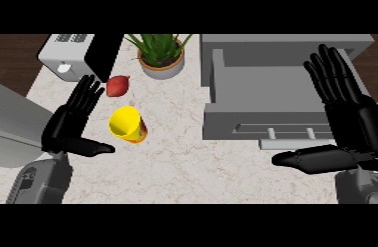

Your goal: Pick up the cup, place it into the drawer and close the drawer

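Observation:
A yellow cup [126, 123] with an orange base stands on the marble counter [184, 156], left of centre. My left hand [71, 123] is open with fingers straight, just left of the cup and apart from it. A grey drawer [266, 98] stands pulled open at the right, with a pale handle [291, 133] on its front. Over the drawer's right side my right hand [347, 118] is open, fingers up and thumb pointing left below the handle.
A potted green plant [161, 53] stands at the back centre. A red-brown sweet potato [117, 85] lies behind the cup. A toaster [70, 56] with a black side sits at the back left. A grey appliance edge [15, 126] shows at the far left.

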You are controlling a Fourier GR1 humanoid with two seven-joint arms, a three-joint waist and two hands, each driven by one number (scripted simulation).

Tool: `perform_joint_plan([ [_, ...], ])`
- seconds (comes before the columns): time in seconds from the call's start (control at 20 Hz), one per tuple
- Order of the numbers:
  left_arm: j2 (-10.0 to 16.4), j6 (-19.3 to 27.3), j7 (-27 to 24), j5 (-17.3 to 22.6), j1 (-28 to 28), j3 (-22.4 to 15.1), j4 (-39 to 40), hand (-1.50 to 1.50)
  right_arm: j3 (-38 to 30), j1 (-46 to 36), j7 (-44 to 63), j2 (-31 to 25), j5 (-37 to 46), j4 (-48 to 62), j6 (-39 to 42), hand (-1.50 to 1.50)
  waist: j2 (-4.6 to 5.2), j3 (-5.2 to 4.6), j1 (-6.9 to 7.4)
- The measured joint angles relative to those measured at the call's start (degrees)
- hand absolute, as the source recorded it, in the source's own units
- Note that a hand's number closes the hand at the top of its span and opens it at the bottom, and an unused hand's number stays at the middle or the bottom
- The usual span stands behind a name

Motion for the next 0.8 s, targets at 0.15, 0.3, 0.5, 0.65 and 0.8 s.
perform_joint_plan([
  [0.15, 0.42, 0.59, -2.66, -1.95, -1.20, 0.59, 5.13, -1.50, -0.35, -0.35, 0.38, -0.11, 0.20, -0.34, 0.01, -1.50, -0.02, -0.01, -0.01],
  [0.3, 0.47, 0.63, -6.97, -4.19, -2.00, 0.72, 11.43, -1.50, -1.16, -0.09, -0.22, -0.58, -0.36, -0.42, 0.87, -1.50, 0.00, 0.00, -0.10],
  [0.5, 1.56, -0.52, -13.59, -6.47, -5.56, 1.64, 22.55, -1.50, -2.01, -1.03, -0.21, -0.86, -0.90, 0.73, 1.47, -1.50, 0.03, -0.01, -0.18],
  [0.65, 2.04, -0.46, -18.68, -8.54, -7.86, 1.97, 30.40, -1.50, -2.49, -1.31, 1.04, -1.08, -1.38, -0.34, 1.49, -1.50, 0.06, -0.02, -0.30],
  [0.8, 2.78, -0.19, -24.45, -10.66, -10.07, 2.29, 37.95, -1.50, -2.37, -1.18, 2.03, -1.04, -1.27, -1.40, 1.42, -1.50, 0.08, -0.03, -0.40],
])
